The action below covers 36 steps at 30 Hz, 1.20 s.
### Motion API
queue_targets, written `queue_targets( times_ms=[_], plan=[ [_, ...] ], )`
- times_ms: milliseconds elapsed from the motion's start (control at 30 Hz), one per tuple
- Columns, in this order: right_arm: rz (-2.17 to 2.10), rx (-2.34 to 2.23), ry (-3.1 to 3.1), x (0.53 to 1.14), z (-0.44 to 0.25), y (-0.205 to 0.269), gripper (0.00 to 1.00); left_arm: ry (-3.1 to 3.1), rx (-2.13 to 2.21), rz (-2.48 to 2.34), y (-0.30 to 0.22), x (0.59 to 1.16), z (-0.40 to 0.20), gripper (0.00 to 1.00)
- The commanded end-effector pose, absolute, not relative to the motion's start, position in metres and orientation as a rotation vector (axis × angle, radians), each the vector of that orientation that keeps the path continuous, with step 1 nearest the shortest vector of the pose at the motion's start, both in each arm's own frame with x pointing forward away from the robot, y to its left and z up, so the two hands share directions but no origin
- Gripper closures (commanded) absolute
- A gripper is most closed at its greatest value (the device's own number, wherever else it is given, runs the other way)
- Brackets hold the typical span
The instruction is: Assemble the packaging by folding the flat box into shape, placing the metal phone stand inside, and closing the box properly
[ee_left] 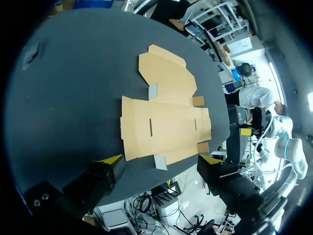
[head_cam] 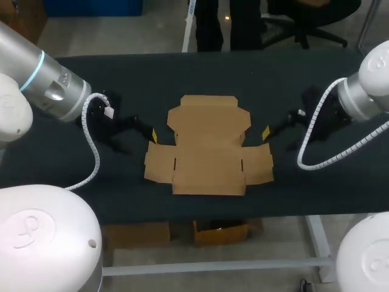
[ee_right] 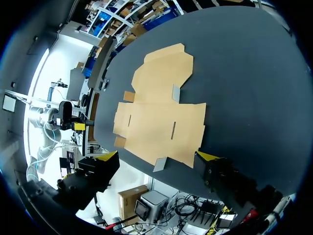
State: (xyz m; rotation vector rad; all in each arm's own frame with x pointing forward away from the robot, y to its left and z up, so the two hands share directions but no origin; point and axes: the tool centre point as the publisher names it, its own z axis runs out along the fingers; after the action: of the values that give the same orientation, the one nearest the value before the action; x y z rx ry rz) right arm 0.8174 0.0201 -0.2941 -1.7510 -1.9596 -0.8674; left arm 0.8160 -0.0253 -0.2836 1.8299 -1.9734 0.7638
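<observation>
The flat, unfolded brown cardboard box (head_cam: 208,146) lies in the middle of the dark desk (head_cam: 292,73), its flaps spread out around it. The left tool (head_cam: 138,139) is just beside the box's left edge, its yellow-tipped fingers spread apart and holding nothing. The right tool (head_cam: 278,135) is just beside the box's right edge, likewise released and empty, facing the left tool across the cardboard.

left claw (ee_left: 162,159) and right claw (ee_right: 157,156), fingers wide apart, both empty, arms angled inward
</observation>
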Motion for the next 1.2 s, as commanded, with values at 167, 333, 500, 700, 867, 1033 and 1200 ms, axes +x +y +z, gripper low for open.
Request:
queue_targets(
  times_ms=[167,333,500,700,867,1033,1200],
  plan=[
    [-0.906,-1.701,-1.924,0.818,-0.293,0.017,0.00,-1.975,1.831,0.760,-0.025,0.816,-0.283,0.00],
    [-0.906,-1.701,-1.924,0.818,-0.293,0.017,0.00,-1.975,1.831,0.760,-0.025,0.816,-0.283,0.00],
    [-0.904,-1.731,-1.920,0.822,-0.290,0.016,0.00,-1.969,1.838,0.782,-0.024,0.821,-0.282,0.00],
    [-0.856,-1.755,-1.963,0.848,-0.280,0.014,0.00,-1.976,1.848,0.806,-0.021,0.834,-0.277,0.00],
    [-0.841,-1.753,-1.963,0.869,-0.279,0.014,0.00,-1.984,1.824,0.839,-0.017,0.854,-0.277,0.00],
    [-0.847,-1.751,-1.925,0.891,-0.285,0.013,0.00,-1.984,1.811,0.853,-0.012,0.878,-0.279,0.00],
    [-0.849,-1.773,-1.890,0.909,-0.291,0.016,0.00,-1.988,1.816,0.847,-0.009,0.901,-0.277,0.00]
  ],
)
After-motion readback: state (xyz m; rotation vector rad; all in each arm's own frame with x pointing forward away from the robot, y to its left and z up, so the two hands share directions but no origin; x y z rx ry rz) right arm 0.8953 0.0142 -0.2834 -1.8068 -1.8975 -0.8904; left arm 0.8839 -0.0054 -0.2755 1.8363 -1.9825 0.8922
